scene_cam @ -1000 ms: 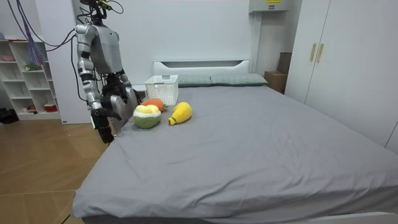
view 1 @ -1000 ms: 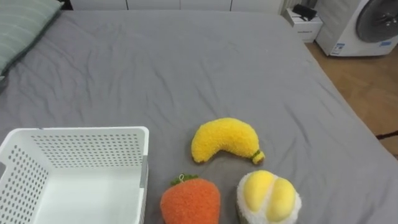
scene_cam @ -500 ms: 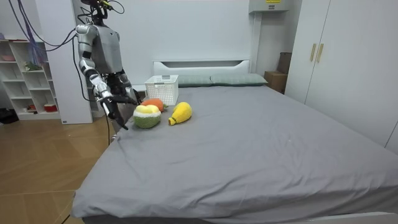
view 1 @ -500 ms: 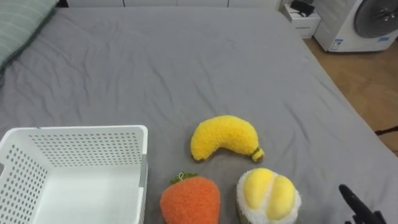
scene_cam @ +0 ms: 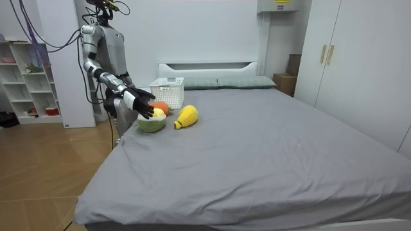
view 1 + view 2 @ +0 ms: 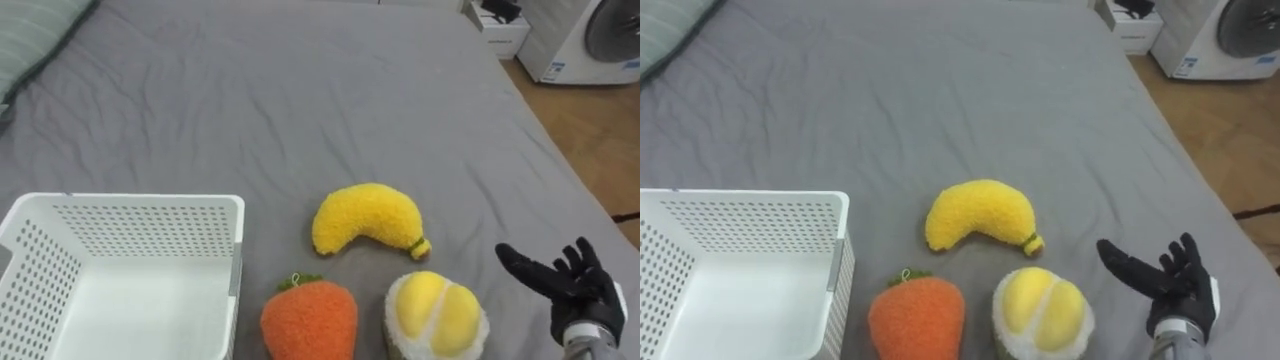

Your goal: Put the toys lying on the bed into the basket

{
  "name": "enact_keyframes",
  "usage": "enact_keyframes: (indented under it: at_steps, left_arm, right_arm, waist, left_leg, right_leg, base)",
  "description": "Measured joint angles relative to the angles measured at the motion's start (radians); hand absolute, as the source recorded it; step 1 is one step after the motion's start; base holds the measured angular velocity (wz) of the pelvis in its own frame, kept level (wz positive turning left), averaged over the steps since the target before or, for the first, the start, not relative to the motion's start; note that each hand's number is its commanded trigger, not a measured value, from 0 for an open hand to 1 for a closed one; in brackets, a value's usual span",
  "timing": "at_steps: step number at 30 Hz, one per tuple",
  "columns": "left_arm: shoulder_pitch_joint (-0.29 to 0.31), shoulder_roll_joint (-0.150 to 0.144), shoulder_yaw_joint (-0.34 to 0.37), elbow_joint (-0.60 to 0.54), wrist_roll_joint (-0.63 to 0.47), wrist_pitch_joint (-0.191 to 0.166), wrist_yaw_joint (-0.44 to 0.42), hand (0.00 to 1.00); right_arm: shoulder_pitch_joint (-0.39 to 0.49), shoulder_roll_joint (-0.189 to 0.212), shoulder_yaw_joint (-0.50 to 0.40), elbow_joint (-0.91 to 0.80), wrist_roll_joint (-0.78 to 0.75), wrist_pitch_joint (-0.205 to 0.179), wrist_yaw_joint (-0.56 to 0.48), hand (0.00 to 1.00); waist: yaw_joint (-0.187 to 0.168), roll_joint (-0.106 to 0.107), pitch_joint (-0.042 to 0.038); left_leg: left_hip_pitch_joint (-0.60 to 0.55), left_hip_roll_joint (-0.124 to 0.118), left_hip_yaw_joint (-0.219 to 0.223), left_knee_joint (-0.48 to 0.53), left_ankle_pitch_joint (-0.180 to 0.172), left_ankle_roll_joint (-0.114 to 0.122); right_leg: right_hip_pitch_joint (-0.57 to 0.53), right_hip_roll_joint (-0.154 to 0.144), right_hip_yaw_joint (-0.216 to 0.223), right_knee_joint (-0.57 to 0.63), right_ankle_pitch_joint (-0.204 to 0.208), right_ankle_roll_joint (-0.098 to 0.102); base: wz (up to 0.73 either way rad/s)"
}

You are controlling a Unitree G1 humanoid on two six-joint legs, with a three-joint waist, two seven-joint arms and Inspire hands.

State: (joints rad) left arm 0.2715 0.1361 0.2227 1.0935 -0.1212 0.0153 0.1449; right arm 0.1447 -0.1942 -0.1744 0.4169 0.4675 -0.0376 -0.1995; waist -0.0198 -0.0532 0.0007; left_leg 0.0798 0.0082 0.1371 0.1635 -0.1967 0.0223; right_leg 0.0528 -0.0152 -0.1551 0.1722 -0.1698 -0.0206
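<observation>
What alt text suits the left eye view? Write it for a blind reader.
The robot's open right hand hangs at the lower right, beside three plush toys on a grey bed: a yellow banana, an orange fruit with a green stalk, a white-and-yellow fruit. A white perforated basket sits lower left.

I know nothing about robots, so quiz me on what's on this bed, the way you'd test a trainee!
1. Fill in: the white basket stands on the robot's ____ side of the orange toy.
2. True or false: the right robot hand is open and holds nothing.
3. Which lies nearest that hand? A white basket, B orange toy, C round yellow-and-white toy.
Key: 1 left; 2 true; 3 C.
</observation>
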Motion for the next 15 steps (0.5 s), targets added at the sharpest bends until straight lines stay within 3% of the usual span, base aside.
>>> enact_keyframes:
  at_steps: [8,15]
  left_arm:
    - [-0.007,0.002,-0.013,0.001,0.005,0.008,0.000,0.00]
    - [-0.008,0.003,-0.010,-0.021,0.039,0.039,-0.026,0.00]
  right_arm:
    - [0.012,0.000,0.099,0.008,-0.319,0.041,0.091,0.00]
    - [0.011,-0.001,0.116,0.007,-0.535,0.098,0.166,0.00]
  waist:
    - [0.002,-0.004,-0.0019]
    - [0.036,-0.018,-0.0080]
  left_leg:
    - [-0.002,0.000,-0.003,0.000,0.000,0.000]
    - [-0.002,0.001,-0.008,0.000,0.000,0.000]
  right_leg:
    - [0.000,-0.001,-0.002,0.000,0.001,0.000]
    - [0.002,-0.002,-0.009,0.000,0.001,0.000]
  base:
    - [0.00]
    - [0.00]
